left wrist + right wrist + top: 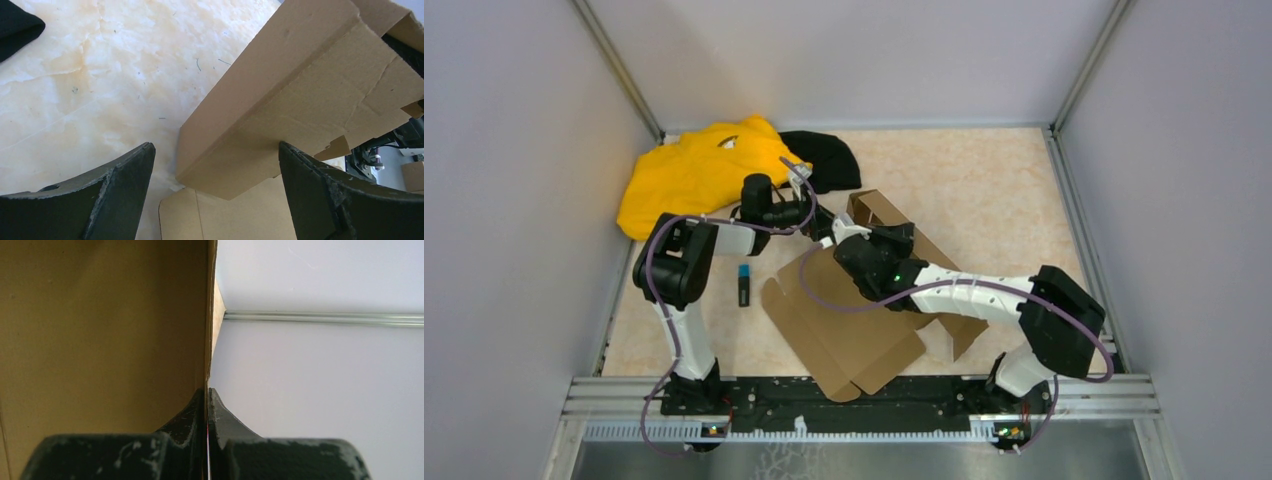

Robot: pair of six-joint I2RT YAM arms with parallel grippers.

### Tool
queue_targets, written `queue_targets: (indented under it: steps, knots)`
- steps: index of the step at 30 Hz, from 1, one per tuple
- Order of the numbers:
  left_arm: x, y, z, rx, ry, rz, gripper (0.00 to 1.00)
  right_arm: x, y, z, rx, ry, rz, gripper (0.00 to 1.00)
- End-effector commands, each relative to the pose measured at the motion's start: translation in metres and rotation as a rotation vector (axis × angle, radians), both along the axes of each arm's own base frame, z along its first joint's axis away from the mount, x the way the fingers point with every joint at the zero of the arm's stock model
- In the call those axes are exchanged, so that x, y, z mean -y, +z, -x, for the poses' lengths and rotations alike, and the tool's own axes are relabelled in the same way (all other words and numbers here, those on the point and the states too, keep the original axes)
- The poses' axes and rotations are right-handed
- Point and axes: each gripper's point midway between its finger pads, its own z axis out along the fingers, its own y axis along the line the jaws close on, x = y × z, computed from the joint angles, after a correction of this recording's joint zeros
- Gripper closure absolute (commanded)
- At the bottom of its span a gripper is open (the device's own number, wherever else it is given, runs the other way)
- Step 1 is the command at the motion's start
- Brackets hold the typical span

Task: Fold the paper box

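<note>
Cardboard half up, 1 claw on 1 flap

The paper box (849, 340) lies mid-table (984, 190), 1 long wall panel (300, 85) raised at its far side. The right gripper (207, 397) is pinched tight on that panel's edge. The left gripper (216, 150) gapes wide and empty, the panel's end just ahead between its fingers, running off to its right.

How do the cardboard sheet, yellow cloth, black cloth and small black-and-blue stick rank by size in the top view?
1. cardboard sheet, though partly covered
2. yellow cloth
3. black cloth, partly hidden
4. black-and-blue stick
</note>
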Motion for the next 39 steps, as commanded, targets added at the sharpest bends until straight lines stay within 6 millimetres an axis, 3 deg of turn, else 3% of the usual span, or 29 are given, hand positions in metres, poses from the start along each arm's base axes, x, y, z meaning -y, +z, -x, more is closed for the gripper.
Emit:
queue_targets:
  steps: [1, 18, 29, 39]
  knots:
    - [0.005, 0.006, 0.005, 0.072, -0.049, 0.023, 0.01, -0.007, 0.0, 0.005, 0.004, 0.026, 0.013, 1.0]
    - [0.006, 0.011, 0.028, 0.141, -0.135, 0.095, 0.01, -0.011, 0.003, 0.012, 0.033, 0.041, 0.079, 1.0]
    - [0.012, 0.017, 0.028, 0.17, -0.113, 0.122, 0.01, -0.014, 0.009, 0.013, 0.039, 0.049, 0.049, 1.0]
    - [0.029, 0.005, 0.018, 0.177, -0.063, 0.084, 0.01, -0.015, 0.004, 0.013, 0.023, 0.053, 0.025, 1.0]
